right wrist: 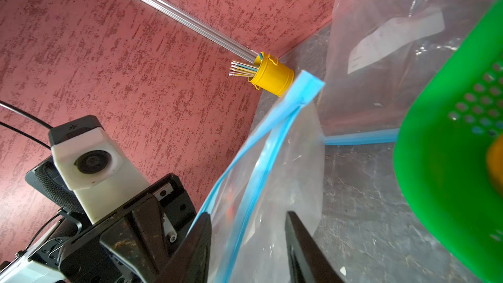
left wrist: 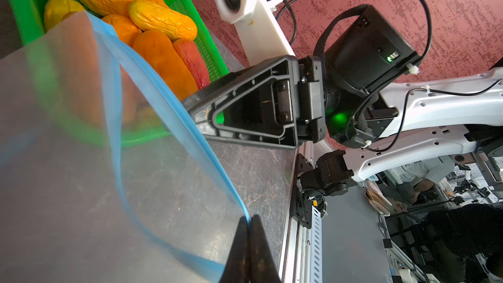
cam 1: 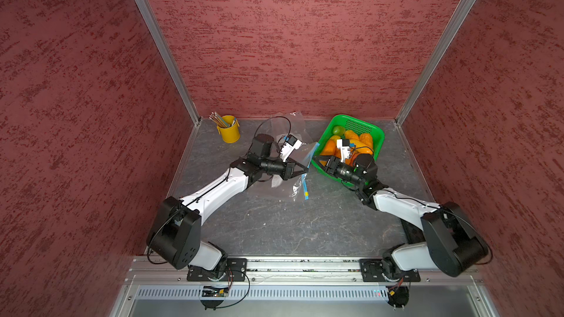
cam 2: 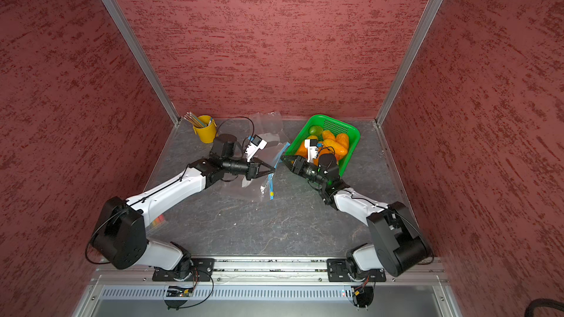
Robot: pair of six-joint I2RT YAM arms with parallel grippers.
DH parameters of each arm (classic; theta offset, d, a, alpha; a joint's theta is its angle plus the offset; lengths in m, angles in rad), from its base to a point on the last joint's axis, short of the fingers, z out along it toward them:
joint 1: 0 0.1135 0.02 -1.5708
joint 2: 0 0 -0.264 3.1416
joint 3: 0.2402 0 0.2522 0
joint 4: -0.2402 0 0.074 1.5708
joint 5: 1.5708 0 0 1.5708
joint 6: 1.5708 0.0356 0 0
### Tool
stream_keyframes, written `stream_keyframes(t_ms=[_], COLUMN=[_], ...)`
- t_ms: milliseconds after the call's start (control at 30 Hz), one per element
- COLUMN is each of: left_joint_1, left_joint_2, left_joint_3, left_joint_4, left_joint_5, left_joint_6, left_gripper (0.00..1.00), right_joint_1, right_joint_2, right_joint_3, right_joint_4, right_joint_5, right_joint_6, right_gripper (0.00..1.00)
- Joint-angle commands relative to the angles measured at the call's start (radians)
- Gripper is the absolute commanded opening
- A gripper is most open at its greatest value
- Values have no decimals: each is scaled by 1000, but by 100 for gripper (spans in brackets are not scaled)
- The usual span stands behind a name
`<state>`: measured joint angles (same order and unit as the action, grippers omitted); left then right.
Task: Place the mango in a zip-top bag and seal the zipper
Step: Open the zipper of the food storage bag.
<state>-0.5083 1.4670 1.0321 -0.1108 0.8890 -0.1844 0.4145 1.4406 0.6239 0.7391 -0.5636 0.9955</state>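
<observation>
Pinching the bag, mango not yet bagged.
Your left claw [left wrist: 249, 220] pinched the limp zip-top bag [left wrist: 81, 159] by its blue zipper [right wrist: 307, 85]; your right claw [right wrist: 246, 215] stood spread. The mango [left wrist: 163, 21] lay in the far-right basket [cam 1: 355, 123], probably soft and smooth: take it mid-body.

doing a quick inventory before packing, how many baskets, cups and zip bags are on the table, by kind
green perforated plastic basket: 1
yellow bucket-shaped cup of pencils: 1
clear plastic zip-top bags with blue zippers: 2 clearly seen
total: 4
</observation>
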Motion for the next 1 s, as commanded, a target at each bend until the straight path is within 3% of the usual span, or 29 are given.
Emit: stream_keyframes(t_ms=[0,400,633,800,967], left_joint_1=[10,19,18,20,34], left_joint_2=[9,1,0,-4,-12], left_joint_3=[11,13,-6,-16,-32], left_joint_4=[20,-12,-7,-11,-11], left_joint_5=[9,9,10,9,9], left_joint_6=[0,18,20,23,22], left_gripper=[0,0,0,0,0], right_joint_1=[5,10,37,43,43], right_joint_2=[39,155,195,209,192], right_joint_3=[21,55,115,121,128], right_joint_4=[189,239,150,88,29], right_joint_5=[-44,-38,-22,18,51], right_joint_6=[63,102,66,47,15], right_gripper=[43,40,40,31,12])
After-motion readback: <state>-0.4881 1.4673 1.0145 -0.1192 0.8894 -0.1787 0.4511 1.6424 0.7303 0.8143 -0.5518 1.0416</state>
